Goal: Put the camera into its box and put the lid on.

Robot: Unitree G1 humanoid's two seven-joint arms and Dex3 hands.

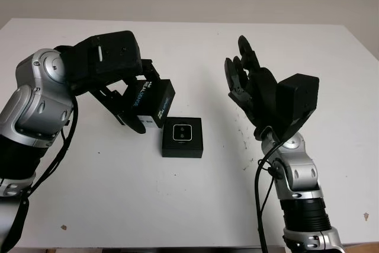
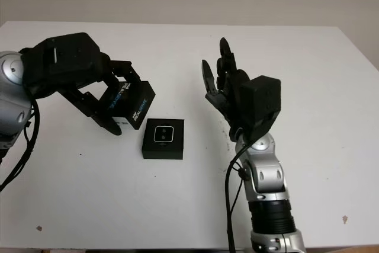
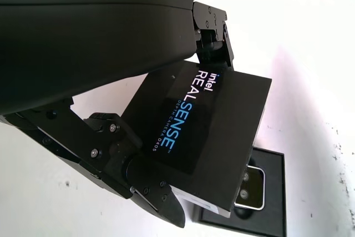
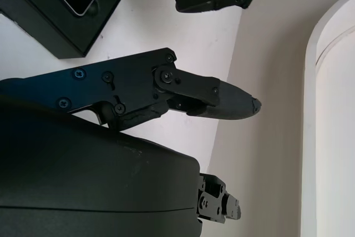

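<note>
Held in the left hand [image 1: 127, 96]: the lid [image 1: 151, 100], a black printed cardboard shell, tilted, hanging just above and beside the box's left rear corner. Light and stiff by the look of it, hollow, likely to dent if squeezed hard; smooth printed faces, so probably a bit slippery. Best gripped across opposite side walls, as now, with fingers [image 3: 150, 190] under one edge and another at the far edge.

Seated in the box [image 1: 182, 137]: the camera [image 1: 181, 133], face up, two lenses showing, flush in its recess and apparently fully home. Presumably dense and fragile at the lens glass, so no pressing down through the lid. Nothing else visible inside the box.

Resting on the white table [image 1: 118, 205], square to the robot, near the middle. Snug fit likely, so needs levelling and lining up of all four corners before lowering.

Raised to the right of the box, well apart from it: the right hand [image 1: 251, 90], open, holding nothing.
</note>
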